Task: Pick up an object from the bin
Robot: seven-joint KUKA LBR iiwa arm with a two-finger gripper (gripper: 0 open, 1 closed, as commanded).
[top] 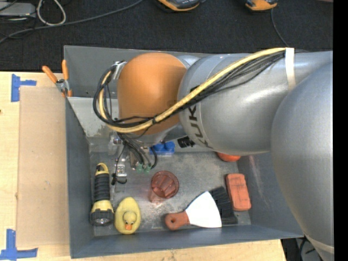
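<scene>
My gripper (122,166) hangs under the orange wrist cover in the left half of the bin. It is just right of the upper end of a black and yellow flashlight (101,196), which lies lengthwise along the left wall. A yellow rubber duck (128,215) sits below the gripper near the front wall. To the gripper's lower right stands a small dark-red translucent cup (164,185). I see nothing held in the gripper.
A brush (202,213) with a brown handle, white blade and black bristles lies at the front middle. An orange-red block (238,191) lies at the right. A blue thing (163,147) and an orange thing (228,156) peek out from under the arm.
</scene>
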